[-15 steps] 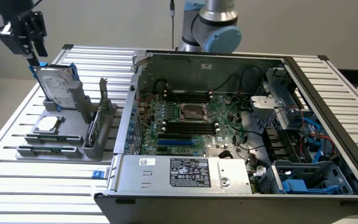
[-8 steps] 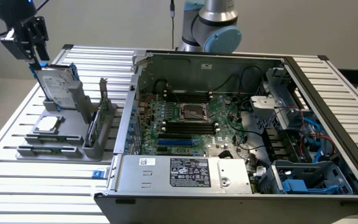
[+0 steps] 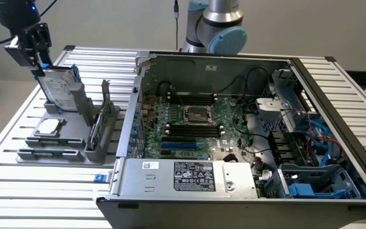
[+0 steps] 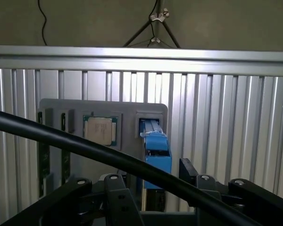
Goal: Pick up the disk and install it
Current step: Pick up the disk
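One disk on edge, gripper at its top
Far left on the slatted table, the disk stands upright in the grey holder. The gripper hangs at its top edge, jaws spread wide on either side, holding nothing. The open computer case sits to the right.

No readable text (power-supply label illegible)
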### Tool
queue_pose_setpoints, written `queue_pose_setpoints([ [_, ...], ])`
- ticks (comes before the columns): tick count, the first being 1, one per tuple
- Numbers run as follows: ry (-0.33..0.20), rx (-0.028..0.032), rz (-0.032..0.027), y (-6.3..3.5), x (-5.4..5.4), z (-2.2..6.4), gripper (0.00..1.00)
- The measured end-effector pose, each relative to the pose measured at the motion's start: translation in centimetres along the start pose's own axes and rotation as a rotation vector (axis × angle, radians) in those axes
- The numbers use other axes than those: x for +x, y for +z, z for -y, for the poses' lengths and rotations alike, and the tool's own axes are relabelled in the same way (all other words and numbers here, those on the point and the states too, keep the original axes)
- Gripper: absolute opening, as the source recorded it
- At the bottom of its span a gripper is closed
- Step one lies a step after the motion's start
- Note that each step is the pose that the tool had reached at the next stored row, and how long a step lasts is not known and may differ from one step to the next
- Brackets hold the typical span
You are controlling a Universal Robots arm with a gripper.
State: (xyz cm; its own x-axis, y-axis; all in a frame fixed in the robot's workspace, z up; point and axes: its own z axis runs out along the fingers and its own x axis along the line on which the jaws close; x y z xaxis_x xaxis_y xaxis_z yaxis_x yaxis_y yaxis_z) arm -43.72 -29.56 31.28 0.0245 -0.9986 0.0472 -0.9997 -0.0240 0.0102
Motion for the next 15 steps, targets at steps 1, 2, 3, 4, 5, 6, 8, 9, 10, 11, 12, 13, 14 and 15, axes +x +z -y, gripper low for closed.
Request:
queue_pose_setpoints([
  [1,0.0,-0.0001,0.0,0.17,0.0,-0.01,0.54],
  [2,0.0,0.0,0.0,0.37,0.0,-0.04,0.54],
  [3,0.0,-0.0001,0.0,0.54,0.0,-0.09,0.54],
  [4,0.0,-0.0002,0.0,0.72,0.0,-0.15,0.54],
  [5,0.0,-0.0001,0.0,0.9,0.0,-0.21,0.54],
  [6,0.0,-0.0001,0.0,1.09,-0.1,-0.28,0.54],
  [8,0.0,-0.0001,0.0,1.44,-0.1,-0.38,0.54],
  [9,0.0,-0.0001,0.0,1.63,-0.1,-0.4,0.54],
  [10,0.0,-0.0001,0.0,1.82,-0.1,-0.41,0.54],
  [11,0.0,-0.0002,0.0,2.0,-0.1,-0.41,0.54],
  [12,0.0,-0.0002,0.0,2.18,-0.1,-0.41,0.54],
  [13,0.0,0.0,0.0,2.36,-0.1,-0.4,0.54],
  [14,0.0,0.0,0.0,2.54,-0.1,-0.4,0.54],
  [15,0.0,0.0001,0.0001,2.73,-0.1,-0.4,0.54],
])
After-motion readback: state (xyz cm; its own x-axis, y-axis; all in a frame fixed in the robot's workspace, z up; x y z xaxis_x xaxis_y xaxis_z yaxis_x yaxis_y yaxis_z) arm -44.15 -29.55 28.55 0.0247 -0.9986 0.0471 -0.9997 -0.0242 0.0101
